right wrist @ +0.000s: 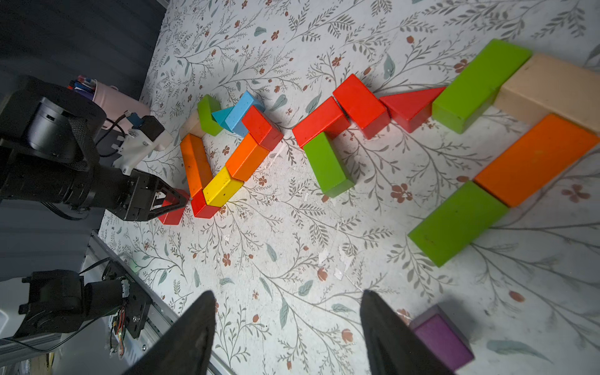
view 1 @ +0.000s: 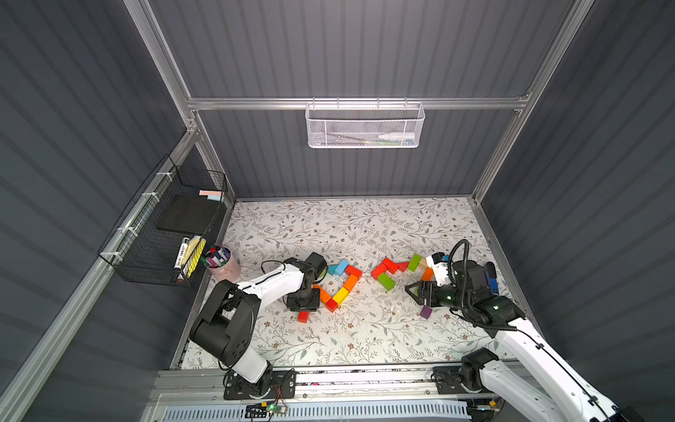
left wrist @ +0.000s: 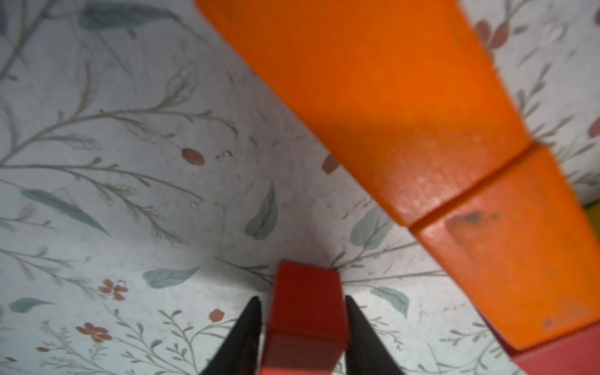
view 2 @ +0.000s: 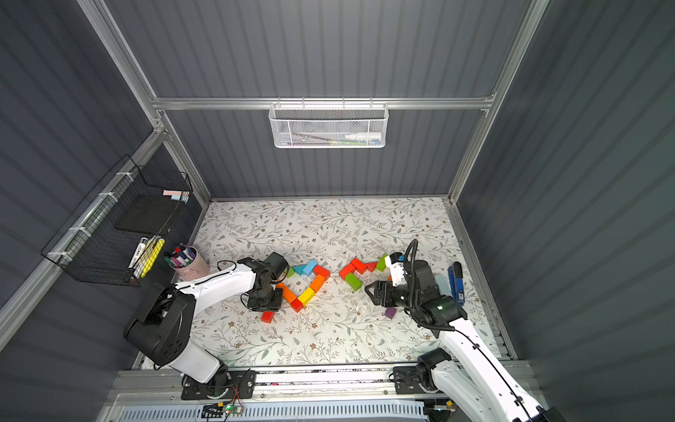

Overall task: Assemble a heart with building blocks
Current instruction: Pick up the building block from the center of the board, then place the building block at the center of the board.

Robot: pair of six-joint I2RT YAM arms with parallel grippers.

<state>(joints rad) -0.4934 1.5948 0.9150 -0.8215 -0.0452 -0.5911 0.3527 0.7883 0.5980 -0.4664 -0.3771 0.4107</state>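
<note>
Straddling red cube (left wrist: 306, 324) with left gripper (left wrist: 302, 297), jaws narrow; clamped or not, cannot tell. Cube on floral mat (right wrist: 292, 243), just beside orange brick (left wrist: 373, 97). Holding right gripper (right wrist: 288, 292) wide, empty, near purple cube (right wrist: 441, 337).

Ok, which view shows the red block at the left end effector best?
Left wrist: the red block sits large between the fingers of the left end effector. The right wrist shows it small, half covered; in both top views it is tiny, partly under the end effector.
</note>
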